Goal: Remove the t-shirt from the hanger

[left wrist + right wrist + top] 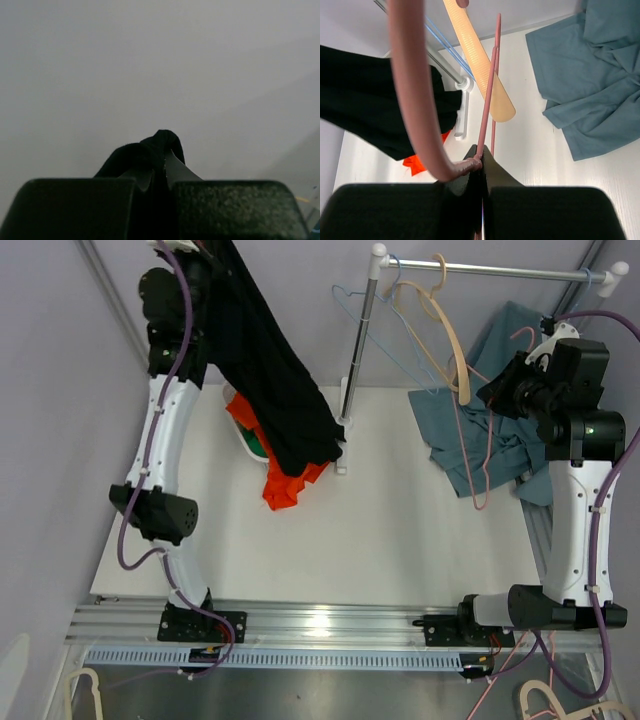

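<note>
Desk [400, 530]: we see a white top with both arms bolted at its near edge.
Rack [500, 272]: a metal rail on an upright post stands at the far side of the desk.
Left arm [165, 430]: raised high at the far left, its wrist at the top edge of the overhead view.
Right arm [580, 510]: bent at the far right, its wrist turned toward the rack.
Black t-shirt [270, 370]: it hangs from the left jaws in a long drape, its lower end resting on the orange garment, well apart from the right jaws and off any hanger.
Blue-grey garment [460, 430]: crumpled on the desk under the rail, near the right arm.
Orange garment [290, 485]: a heap on the desk, partly under the t-shirt's lower end.
Pink hanger [412, 90]: bare, held by the right jaws, apart from the t-shirt.
Beige hanger [450, 340]: bare, hooked on the rail just beside the pink one.
Blue wire hangers [385, 300]: bare, on the rail near the post.
Left jaws: we find them closed tight, pinching a fold of black cloth [150, 150].
Right jaws: closed tight on the pink hanger's thin bar, by its curved end.
</note>
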Controlling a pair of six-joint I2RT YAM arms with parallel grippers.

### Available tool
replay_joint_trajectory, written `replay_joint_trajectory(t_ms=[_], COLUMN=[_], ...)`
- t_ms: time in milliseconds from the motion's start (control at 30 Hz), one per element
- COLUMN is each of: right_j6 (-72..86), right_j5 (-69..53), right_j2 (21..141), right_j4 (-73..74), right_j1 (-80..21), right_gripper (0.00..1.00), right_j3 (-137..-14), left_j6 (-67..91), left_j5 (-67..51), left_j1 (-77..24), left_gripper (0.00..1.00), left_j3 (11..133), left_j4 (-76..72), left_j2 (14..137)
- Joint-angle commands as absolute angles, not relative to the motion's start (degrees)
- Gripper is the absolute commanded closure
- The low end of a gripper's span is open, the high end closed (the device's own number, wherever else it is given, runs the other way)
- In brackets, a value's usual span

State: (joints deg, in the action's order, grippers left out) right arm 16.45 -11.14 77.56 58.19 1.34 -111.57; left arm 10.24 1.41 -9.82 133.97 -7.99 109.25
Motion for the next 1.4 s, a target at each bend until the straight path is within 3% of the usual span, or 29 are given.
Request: replay_joint_trajectory(t_ms=[0,233,400,633,733,767,800,833,900,1000,1233,1367], right_j6=[16.8,15.3,12.6,3.6,1.8,1.2,1.1,1.1,1.0,1.2,5.8,9.8], right_j5=[-14.3,-14.6,-12.5,-23.4,-20.8,-20.5,-21.0,-22.0,-23.7,-23.5,-24.1,-26.3], right_j2=[76.8,80.3,85.9,91.4,91.7,93.2,94.4,95.4,98.3,100.7,111.2,114.9], right_j4=[58.1,58.2,54.4,34.3,27.9,27.9,28.1,28.7,29.2,28.6,32.6,29.2], right_j1=[1.6,1.7,2.9,3.3,3.6,3.9,4.7,5.3,5.9,6.0,6.2,6.1], right_gripper=[1.0,1.0,1.0,0.97,1.0,1.0,1.0,1.0,1.0,1.0,1.0,1.0], right_j3=[-114.4,-117.2,-120.1,-114.7,-113.0,-114.2,-116.0,-119.9,-123.6,-128.0,-142.9,-144.1], left_j6=[16.5,25.2,29.1,32.4,34.7,35.8,36.2,36.6,37.8,39.4,42.5,38.5], left_j5=[5.5,9.5,6.6,4.1,-0.3,-1.8,-3.1,-3.3,-3.6,-2.8,-1.2,0.1], left_j1=[-9.8,-10.3,-10.6,-12.8,-13.2,-13.2,-13.3,-13.3,-13.4,-13.6,-14.8,-17.9], left_gripper=[0.99,0.99,1.0,0.99,0.98,0.93,0.82,0.59,0.46,0.01,0.0,0.01], left_j3=[132.2,132.2,129.0,122.9,119.2,117.4,116.5,114.5,109.9,106.1,93.5,89.2], left_j4=[-1.0,18.9,25.0,34.8,34.9,34.8,34.1,33.9,32.6,30.8,27.0,24.9], left_j2=[115.8,125.5,129.2,127.0,124.6,124.1,123.7,122.8,121.5,118.7,107.2,99.5])
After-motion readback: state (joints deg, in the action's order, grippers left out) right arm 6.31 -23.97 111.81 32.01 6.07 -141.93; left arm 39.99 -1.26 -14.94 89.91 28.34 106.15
